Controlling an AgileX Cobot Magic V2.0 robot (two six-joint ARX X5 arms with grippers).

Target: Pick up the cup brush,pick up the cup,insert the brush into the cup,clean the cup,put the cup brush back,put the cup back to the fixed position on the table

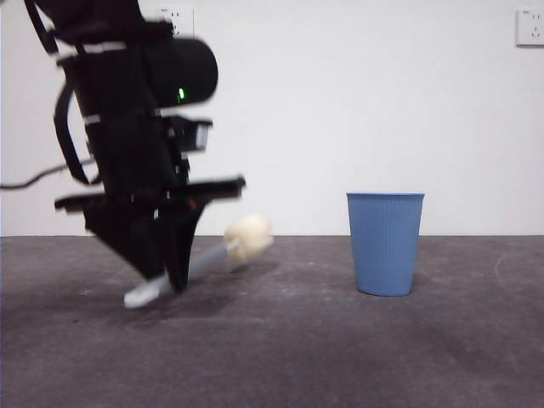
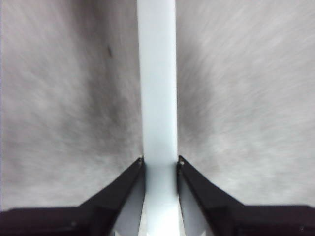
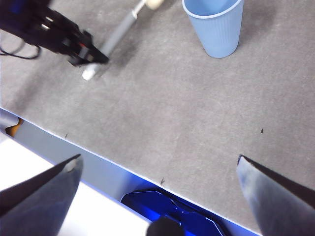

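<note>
You see the left end effector [image 1: 170,276] down at the tabletop [image 1: 280,348], with its two jaws closed on the grey handle of the cup brush [image 1: 208,259]. In the left wrist view the handle [image 2: 157,98] runs straight out from between the two jaws, which press on it from both sides. In the front view the brush is tilted: the white tip [image 1: 140,295] is low, near the tabletop, and sticks out to the left of the jaws, while the cream sponge head [image 1: 247,236] is raised on the far side of the jaws, pointing toward the cup. Whether the white tip touches the tabletop, you cannot tell, because the picture is blurred there.

The cup [image 1: 385,243] stands upright on the tabletop, well apart from the brush and from the left end effector, with its opening up.

The right end effector [image 3: 157,196] has its jaws wide apart and holds nothing. It hangs over the near edge of the tabletop [image 3: 162,123], and from there you see the cup [image 3: 214,27] and the brush [image 3: 118,34] both far from it, toward the opposite side.
</note>
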